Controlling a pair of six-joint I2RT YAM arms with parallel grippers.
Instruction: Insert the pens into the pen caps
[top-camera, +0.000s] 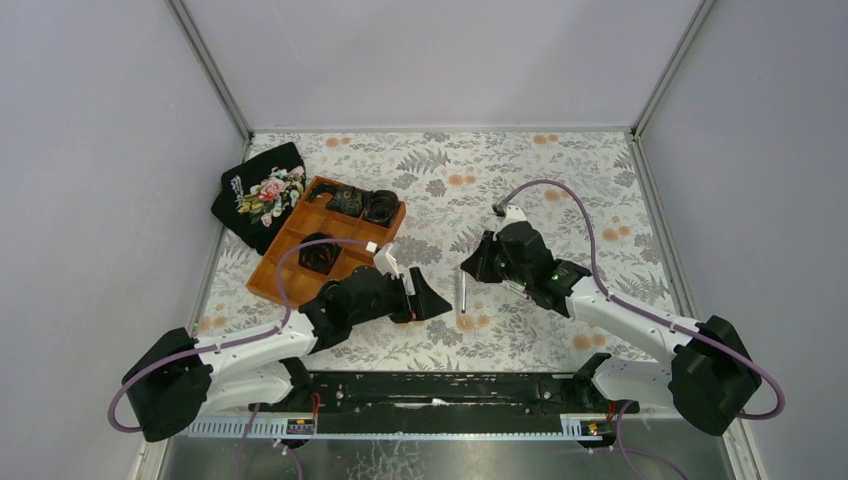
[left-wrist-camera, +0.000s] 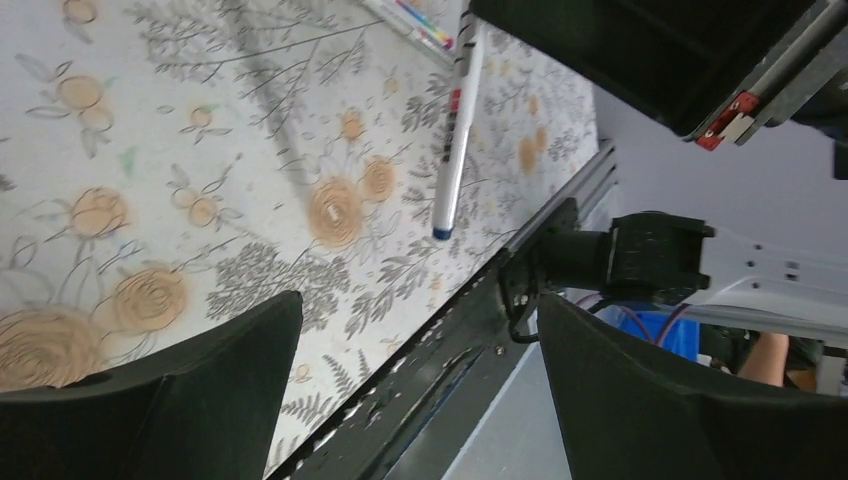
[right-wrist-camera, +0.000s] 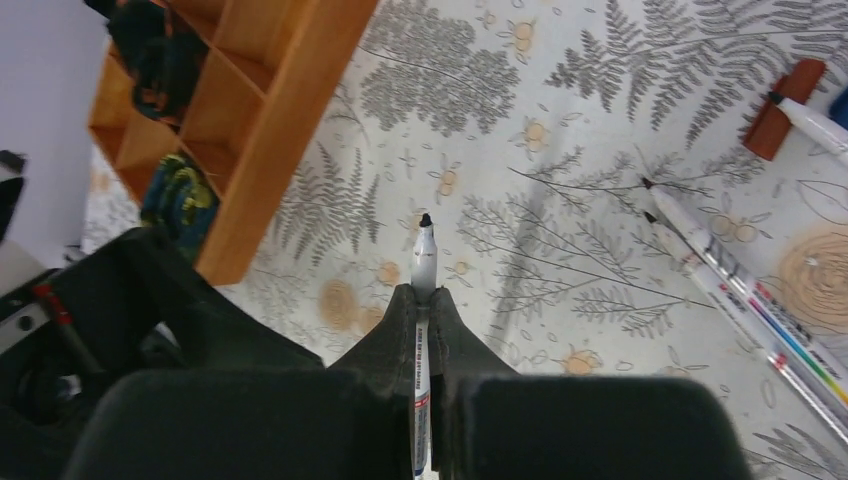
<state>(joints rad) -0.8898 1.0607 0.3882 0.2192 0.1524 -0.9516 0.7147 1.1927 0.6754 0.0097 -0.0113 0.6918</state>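
The right claw (top-camera: 468, 268) is clamped on the held pen (top-camera: 461, 292), which sits to the right of the wooden tray (top-camera: 290, 262). In the top view the pen's long axis runs roughly far to near, with its free end toward the near rail. In the right wrist view the pen lies in line with the fingers. Its tapered dark tip sticks out past the pinched fingertips of the right claw (right-wrist-camera: 424, 300). In the left wrist view that free end shows blue and appears lifted off the counter (left-wrist-camera: 200, 120).

The left claw (top-camera: 432, 298) lies between the tray and the held pen. Its jaws are spread wide and hold nothing, and in its own view the pen shows beyond the gap.

On the side of the held pen away from the tray, 2 loose pens (right-wrist-camera: 720, 265) lie on the counter side by side. Their long axes are parallel and their dark tips point toward the tray's side. Near them lies a red cap (right-wrist-camera: 787, 95), with the dark tip of a 4th pen (right-wrist-camera: 815, 120) right against it. Whether that tip is inside the cap I cannot tell.
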